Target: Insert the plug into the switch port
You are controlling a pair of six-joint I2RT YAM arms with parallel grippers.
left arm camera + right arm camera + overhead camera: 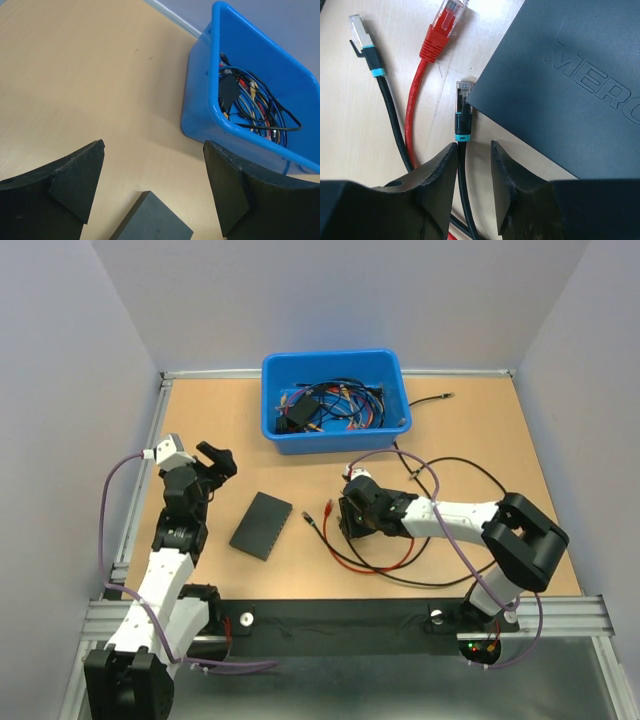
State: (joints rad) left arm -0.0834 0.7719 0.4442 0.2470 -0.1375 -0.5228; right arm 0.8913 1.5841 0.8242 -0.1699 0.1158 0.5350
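Note:
The plug (442,30), with its red boot and thin red cable, lies flat on the table right of the dark switch (570,90). In the top view the plug (328,507) sits between the switch (260,526) and my right gripper (343,517). In the wrist view my right gripper (472,145) hovers low with its jaws partly apart. A thin black cable with a teal-ringed connector (463,112) runs between them along the left finger, apart from the right one. My left gripper (155,145) stands wide open behind and to the left of the switch, holding nothing.
A blue bin (335,400) full of tangled cables stands at the back. A second black connector (365,45) lies left of the red plug. Red and black cable loops (385,560) trail round the right arm. Another black cable (430,398) lies right of the bin.

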